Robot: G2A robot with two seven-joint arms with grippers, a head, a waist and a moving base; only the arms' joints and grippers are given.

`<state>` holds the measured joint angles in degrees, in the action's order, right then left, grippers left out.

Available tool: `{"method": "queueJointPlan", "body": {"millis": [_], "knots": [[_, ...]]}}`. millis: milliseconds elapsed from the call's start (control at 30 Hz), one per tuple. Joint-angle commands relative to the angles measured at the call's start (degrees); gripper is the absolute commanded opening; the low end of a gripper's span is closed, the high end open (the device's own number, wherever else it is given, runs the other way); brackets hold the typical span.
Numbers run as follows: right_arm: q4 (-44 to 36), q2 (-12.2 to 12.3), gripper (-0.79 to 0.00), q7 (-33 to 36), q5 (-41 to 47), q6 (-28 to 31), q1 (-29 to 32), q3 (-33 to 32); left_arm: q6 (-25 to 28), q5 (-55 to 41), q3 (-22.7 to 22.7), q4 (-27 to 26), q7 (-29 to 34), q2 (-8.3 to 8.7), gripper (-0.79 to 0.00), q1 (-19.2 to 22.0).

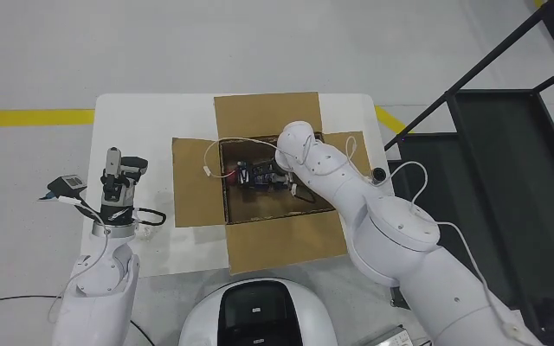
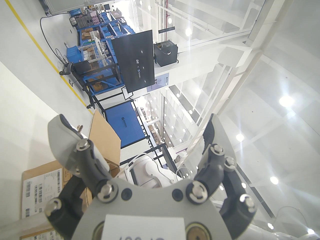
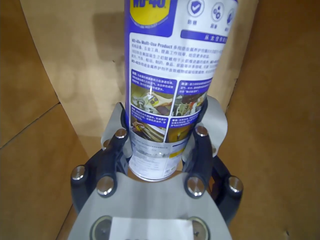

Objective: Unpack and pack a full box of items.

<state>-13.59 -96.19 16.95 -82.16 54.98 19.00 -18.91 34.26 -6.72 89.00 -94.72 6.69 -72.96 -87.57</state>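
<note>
Right gripper [image 1: 247, 176] sits down inside the open box [image 1: 268, 117] at mid-table in the top view, where its grip cannot be told. Left gripper [image 1: 123, 163] stands over the left part of the table [image 1: 147, 130], well apart from the box.

From the left wrist, the left gripper [image 2: 136, 119] is spread wide with nothing between its fingers, and a flap of the box [image 2: 103, 136] stands beyond it.

From the right wrist, the right gripper [image 3: 163, 126] clamps a spray can [image 3: 175, 51] near one end, with the box [image 3: 50, 51] all round it.
</note>
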Motion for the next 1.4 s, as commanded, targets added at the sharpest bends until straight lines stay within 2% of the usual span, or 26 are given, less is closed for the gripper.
{"method": "queueJointPlan", "body": {"millis": [0,400,733,900,1067,1200,1367], "knots": [[0.3,0.0,-0.785,-0.2,0.1,-0.1,0.0,-0.2,0.0,0.0,0.0,0.0,0.0,0.0,0.0,0.0],[1.4,2.3,-0.785,-6.1,-1.9,-2.7,-1.1,-0.7,0.0,0.0,0.0,0.0,0.0,0.0,0.0,0.0],[-3.2,5.8,-0.785,-9.2,-3.6,-4.1,-2.6,-1.8,0.0,0.0,0.0,0.0,0.0,0.0,0.0,0.0],[-9.0,8.2,-0.785,-5.1,-4.0,-3.5,-2.3,-2.9,0.0,0.0,0.0,0.0,0.0,0.0,0.0,0.0],[-18.4,11.8,-0.785,3.0,-2.8,-2.2,-0.1,-5.7,0.0,0.0,0.0,0.0,0.0,0.0,0.0,0.0],[-29.8,16.1,-0.785,11.3,-1.2,-1.5,3.8,-10.0,0.0,0.0,0.0,0.0,0.0,0.0,0.0,0.0],[-51.4,23.2,-0.785,23.6,0.4,-0.8,13.7,-19.9,0.0,0.0,0.0,0.0,0.0,0.0,0.0,0.0]]}}
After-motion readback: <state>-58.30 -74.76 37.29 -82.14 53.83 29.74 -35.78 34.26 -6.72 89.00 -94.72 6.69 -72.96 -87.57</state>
